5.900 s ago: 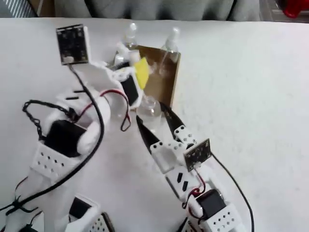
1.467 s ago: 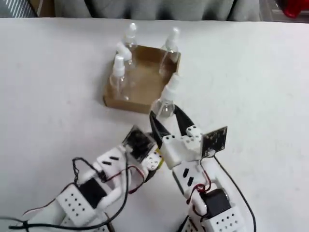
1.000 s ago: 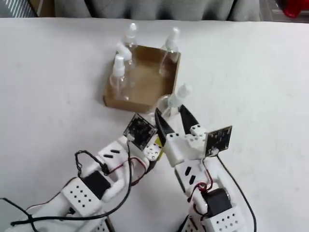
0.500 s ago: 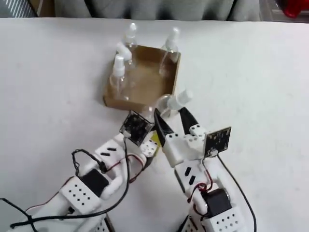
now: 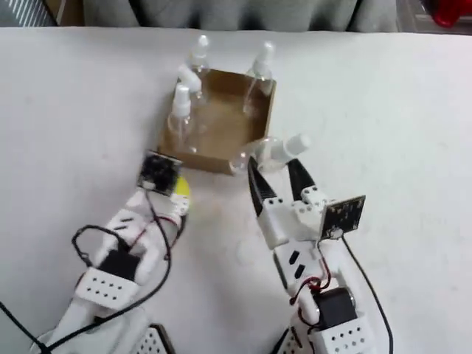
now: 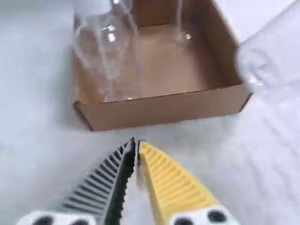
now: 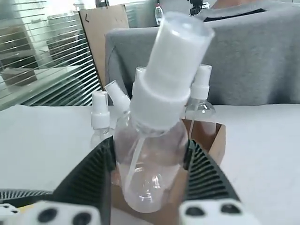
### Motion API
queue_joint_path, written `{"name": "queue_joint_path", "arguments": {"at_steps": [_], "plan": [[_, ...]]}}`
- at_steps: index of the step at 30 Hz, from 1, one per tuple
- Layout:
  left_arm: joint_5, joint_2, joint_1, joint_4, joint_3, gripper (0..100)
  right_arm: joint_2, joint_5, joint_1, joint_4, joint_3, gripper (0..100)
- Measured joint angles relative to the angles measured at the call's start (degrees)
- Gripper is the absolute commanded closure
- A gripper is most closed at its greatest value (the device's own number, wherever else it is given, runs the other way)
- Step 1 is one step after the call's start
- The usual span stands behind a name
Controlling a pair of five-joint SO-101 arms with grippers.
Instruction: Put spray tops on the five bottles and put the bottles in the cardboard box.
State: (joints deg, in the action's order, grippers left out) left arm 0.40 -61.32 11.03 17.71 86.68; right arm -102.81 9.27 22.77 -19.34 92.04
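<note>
Gripping the fifth bottle (image 5: 265, 150) by its clear body, the right end effector (image 5: 271, 166) has both jaws closed against its sides, and the spray top is already on. The bottle hangs at the box's (image 5: 193, 157) near right corner, its base over the rim. Its long axis is well off upright, with the top leaning right, away from the box. The open floor lies left and far of the bottle, so I judge the coming move must carry it that way and stand it up.

Four bottles (image 5: 181, 110) stand along the box's far and left sides. The left end effector (image 6: 135, 143) sits near the box's near left corner over the counter, jaws pressed together on nothing; the right arm is the nearer one.

The left wrist view shows bare cardboard at the box's near right part. The right wrist view shows the grip itself and the dip tube inside. The high view gives the lean.
</note>
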Motion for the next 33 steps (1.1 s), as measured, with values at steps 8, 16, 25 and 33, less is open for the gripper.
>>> {"name": "queue_joint_path", "arguments": {"at_steps": [8,16,25,33], "plan": [[0.0,0.0,-13.1,0.0,5.27,98,0.0,-8.44,0.18,10.73,0.0,98.2],[0.0,0.0,-15.65,2.55,5.89,98,10.55,-13.36,0.26,12.66,-7.56,98.2],[0.0,0.0,-15.91,3.08,6.95,98,32.18,-14.42,0.26,25.58,-13.45,98.2],[0.0,0.0,-15.91,0.79,7.65,98,52.22,-19.16,-0.53,39.21,-13.45,98.2]]}}
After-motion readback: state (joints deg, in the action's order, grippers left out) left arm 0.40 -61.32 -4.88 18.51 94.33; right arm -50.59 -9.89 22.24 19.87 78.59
